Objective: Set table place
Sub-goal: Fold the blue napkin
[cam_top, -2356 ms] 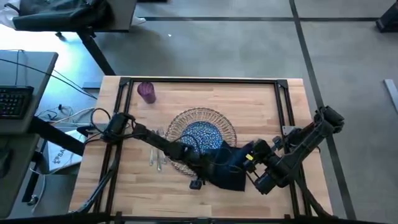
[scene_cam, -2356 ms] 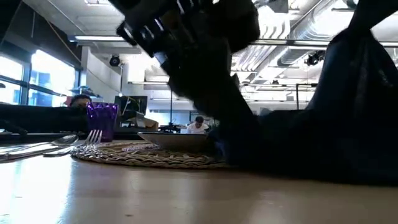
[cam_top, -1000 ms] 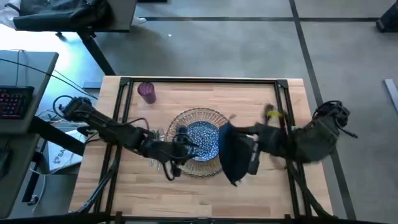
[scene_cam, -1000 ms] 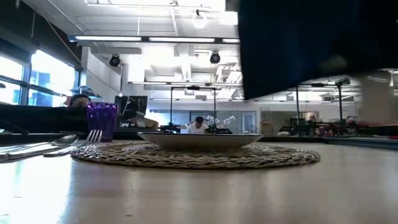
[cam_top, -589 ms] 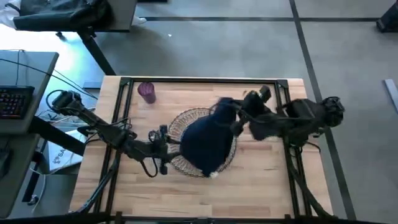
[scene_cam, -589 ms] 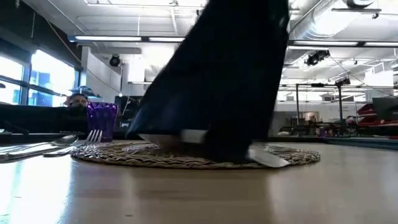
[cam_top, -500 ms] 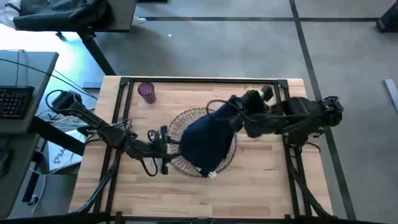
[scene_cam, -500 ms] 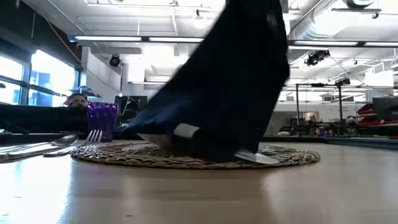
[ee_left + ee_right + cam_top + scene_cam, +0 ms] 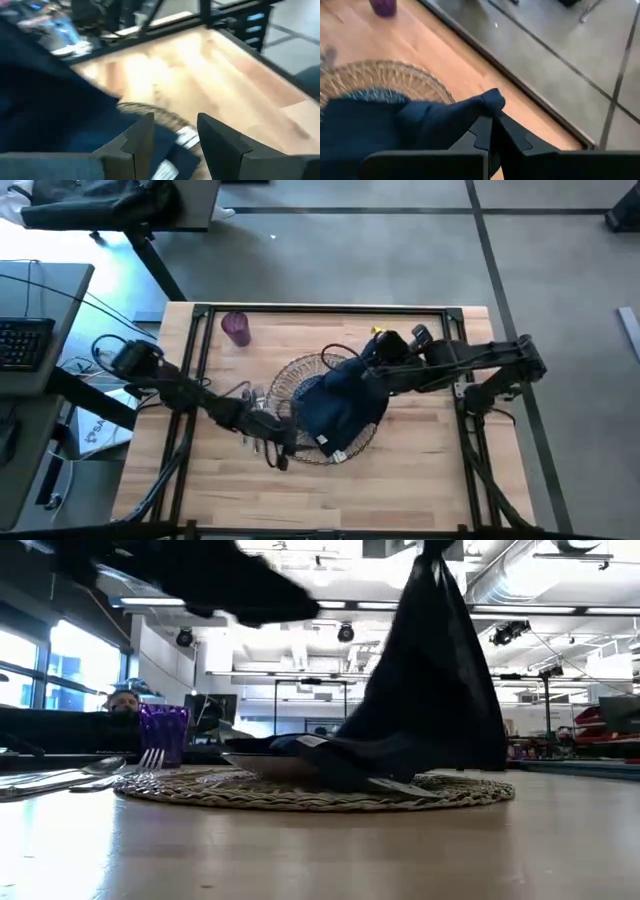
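Wooden counter [image 9: 420, 460] with a dark frame rail, grey floor around it, open office space behind in the low view. Landmark: the wicker charger [image 9: 300, 375] at counter centre. Blue-patterned plate [image 9: 255, 764] sits on the charger, mostly hidden from above by the navy napkin [image 9: 335, 405], which is draped over plate and charger, its white tag at the charger's near edge. One corner of the napkin is lifted off the charger's far-right side, pinched in the right end effector [image 9: 492, 125], fingers closed narrow on the cloth; in the low view the cloth hangs up like a tent from that corner. Left end effector [image 9: 172, 137] is above the charger's left edge, raised, fingers apart with a narrow gap, holding nothing, napkin hem below them. Fork, knife and spoon [image 9: 255, 395] lie together just left of the charger. Purple cup [image 9: 236, 328] well apart, toward the far-left corner.

Risks, as I judge them: napkin covers the plate, so dragging it off may shift the plate or charger. Cloth trailing left could sweep the cutlery. Left end effector lowered near the hem could snag it. Thin corner pinch may slip.
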Robot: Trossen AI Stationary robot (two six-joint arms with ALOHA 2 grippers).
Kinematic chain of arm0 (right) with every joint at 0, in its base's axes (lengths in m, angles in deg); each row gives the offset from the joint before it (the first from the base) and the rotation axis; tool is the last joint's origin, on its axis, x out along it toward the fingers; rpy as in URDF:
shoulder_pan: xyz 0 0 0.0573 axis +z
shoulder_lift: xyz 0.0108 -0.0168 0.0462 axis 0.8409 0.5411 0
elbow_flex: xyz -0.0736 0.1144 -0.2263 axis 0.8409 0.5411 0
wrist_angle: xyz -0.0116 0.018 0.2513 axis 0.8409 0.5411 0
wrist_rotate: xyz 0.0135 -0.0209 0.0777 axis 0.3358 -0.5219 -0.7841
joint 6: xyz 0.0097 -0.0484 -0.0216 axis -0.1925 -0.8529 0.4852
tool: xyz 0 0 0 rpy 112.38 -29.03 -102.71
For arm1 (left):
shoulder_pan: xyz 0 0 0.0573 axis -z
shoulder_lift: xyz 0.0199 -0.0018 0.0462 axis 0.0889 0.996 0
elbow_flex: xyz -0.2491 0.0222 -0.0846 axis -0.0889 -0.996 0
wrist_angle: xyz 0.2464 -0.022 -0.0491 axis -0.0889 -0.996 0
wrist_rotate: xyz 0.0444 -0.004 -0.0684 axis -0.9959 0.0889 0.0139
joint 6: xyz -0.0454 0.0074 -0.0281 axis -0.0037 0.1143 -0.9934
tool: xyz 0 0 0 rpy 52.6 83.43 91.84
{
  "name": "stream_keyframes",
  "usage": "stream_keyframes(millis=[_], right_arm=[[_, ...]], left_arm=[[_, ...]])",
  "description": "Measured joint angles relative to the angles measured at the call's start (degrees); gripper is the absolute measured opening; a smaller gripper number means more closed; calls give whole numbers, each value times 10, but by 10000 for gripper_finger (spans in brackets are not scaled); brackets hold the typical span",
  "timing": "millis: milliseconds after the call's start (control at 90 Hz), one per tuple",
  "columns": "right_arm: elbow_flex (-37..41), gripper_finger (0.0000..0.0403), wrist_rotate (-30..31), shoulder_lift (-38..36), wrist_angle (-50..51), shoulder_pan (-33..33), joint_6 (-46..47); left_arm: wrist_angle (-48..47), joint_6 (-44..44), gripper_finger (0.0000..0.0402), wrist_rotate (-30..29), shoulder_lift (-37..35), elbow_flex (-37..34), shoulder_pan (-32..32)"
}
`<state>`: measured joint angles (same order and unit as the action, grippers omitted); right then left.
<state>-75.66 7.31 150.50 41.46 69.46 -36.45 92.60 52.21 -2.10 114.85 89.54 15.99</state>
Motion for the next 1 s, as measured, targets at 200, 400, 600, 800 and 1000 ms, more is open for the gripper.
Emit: stream_keyframes(millis=[200, 400, 600, 800, 1000], right_arm=[[69, 0, -43, 0, 1, -13, 15], [91, 0, -45, -1, 7, -14, 14], [91, 0, -44, -1, 8, -13, 9], [90, 0, -44, -1, 6, -13, 0], [90, 0, -44, -1, -1, -2, -2]], left_arm=[[-107, 13, 133, 105, 101, 126, -43], [-187, 141, 137, 109, 174, 210, -50], [-266, 165, 162, 62, 232, 280, -47], [-292, 169, 159, 24, 242, 304, -41], [-292, 177, 134, -12, 243, 304, -32]])
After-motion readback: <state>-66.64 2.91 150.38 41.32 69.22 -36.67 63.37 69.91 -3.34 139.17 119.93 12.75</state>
